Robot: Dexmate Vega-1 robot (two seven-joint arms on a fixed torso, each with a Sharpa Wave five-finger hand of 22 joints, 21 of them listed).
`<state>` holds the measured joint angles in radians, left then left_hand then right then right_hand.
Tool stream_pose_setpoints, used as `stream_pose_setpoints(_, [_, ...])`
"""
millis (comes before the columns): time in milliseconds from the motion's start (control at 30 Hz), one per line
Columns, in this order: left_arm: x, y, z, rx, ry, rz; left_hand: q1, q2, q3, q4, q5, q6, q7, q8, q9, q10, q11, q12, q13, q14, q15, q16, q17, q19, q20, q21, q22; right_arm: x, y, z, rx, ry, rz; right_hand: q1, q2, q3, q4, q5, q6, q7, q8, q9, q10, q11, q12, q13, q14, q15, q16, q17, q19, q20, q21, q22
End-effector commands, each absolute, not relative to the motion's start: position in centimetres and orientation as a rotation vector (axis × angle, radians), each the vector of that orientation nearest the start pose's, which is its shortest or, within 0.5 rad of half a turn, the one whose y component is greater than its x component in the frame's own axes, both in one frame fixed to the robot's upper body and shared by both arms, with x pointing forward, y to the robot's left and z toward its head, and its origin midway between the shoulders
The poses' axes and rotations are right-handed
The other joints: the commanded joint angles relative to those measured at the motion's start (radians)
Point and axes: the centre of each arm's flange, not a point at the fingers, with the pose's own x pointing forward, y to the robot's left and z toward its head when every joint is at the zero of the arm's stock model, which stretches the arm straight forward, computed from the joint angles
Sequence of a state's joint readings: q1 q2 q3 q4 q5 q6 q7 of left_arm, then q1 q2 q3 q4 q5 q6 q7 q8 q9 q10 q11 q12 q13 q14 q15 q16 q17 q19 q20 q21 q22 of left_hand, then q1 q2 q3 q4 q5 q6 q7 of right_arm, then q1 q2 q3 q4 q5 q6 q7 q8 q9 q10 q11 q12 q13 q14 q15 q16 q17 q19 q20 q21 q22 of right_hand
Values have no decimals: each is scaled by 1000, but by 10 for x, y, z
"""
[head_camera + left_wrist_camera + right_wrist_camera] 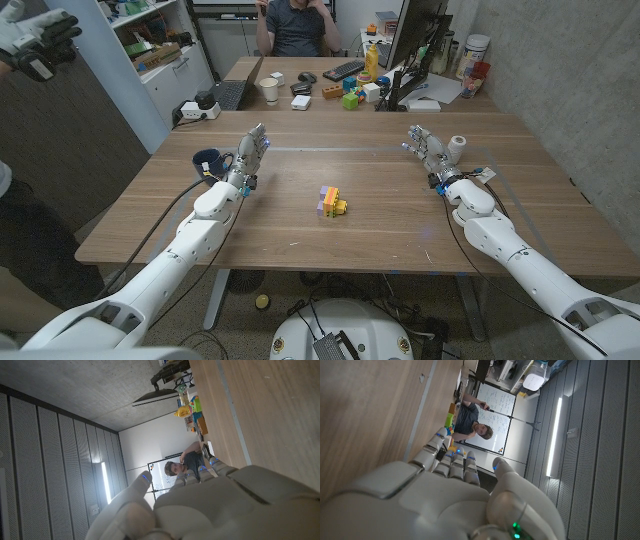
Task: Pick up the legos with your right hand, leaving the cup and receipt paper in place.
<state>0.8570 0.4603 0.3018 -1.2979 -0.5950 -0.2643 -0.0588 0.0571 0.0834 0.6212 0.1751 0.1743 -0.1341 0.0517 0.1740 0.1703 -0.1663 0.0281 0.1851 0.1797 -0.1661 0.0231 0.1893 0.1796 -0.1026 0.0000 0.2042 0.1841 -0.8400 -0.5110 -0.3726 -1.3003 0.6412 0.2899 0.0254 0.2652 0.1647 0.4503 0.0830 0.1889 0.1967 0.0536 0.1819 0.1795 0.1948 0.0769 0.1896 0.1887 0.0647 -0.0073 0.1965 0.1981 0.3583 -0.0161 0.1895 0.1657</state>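
The legos point(333, 201) sit near the middle of the tabletop point(380, 230), between both arms. The right robot hand point(430, 150) holds nothing, fingers extended, beside the receipt paper point(457, 147). The left robot hand point(250, 158) holds nothing, fingers extended, beside the cup point(208, 162).

Yellow, purple and orange legos point(333, 202), dark blue cup point(209, 162), white receipt paper point(457, 148)
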Motion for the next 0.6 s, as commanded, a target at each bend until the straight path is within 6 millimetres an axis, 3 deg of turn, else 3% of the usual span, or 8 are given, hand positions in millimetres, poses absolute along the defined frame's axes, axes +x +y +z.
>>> stream_pose_setpoints(33, [653,293,-30,-41,-589,-195,-1,88,8,1,7,-7,-2,7,6,-40,0,5,4,-129,2,6,5,-10,0,4,4,653,-289,-25,13,-603,203,9,12,7,-1,3,7,0,7,5,7,-1,5,2,9,0,4,2,8,2,5,5])
stream_pose_setpoints(133, [652,293,-30,-41,-590,-193,-2,88,8,1,7,-7,-2,7,6,-41,-1,5,4,-129,1,6,5,-9,0,4,4,651,-288,-24,3,-612,203,11,9,7,-4,3,6,0,6,5,5,-1,4,2,9,0,4,1,9,2,5,5])
stream_pose_setpoints(300, [652,293,-31,-42,-587,-195,-4,86,8,1,6,-7,-2,7,6,-41,-1,5,4,-129,2,6,5,-11,1,4,4,646,-288,-21,-26,-636,206,22,-30,-7,-30,-2,-12,-13,2,6,-17,6,-2,2,7,14,-1,-7,13,12,7,6])
stream_pose_setpoints(467, [651,293,-32,-41,-587,-196,-5,84,7,1,6,-8,-2,7,5,-42,0,5,4,-130,3,6,5,-12,3,4,4,639,-286,-16,-66,-673,196,20,-56,-21,-40,-5,-18,-18,2,6,-26,8,-3,2,6,25,-3,-9,13,23,6,6])
stream_pose_setpoints(600, [650,293,-32,-39,-588,-197,-7,82,6,0,6,-7,-3,7,5,-43,0,5,4,-132,4,5,5,-14,5,3,4,630,-285,-13,-100,-705,166,33,-76,-33,-64,-4,16,-35,16,7,-7,-1,7,2,32,37,3,-14,46,47,16,5])
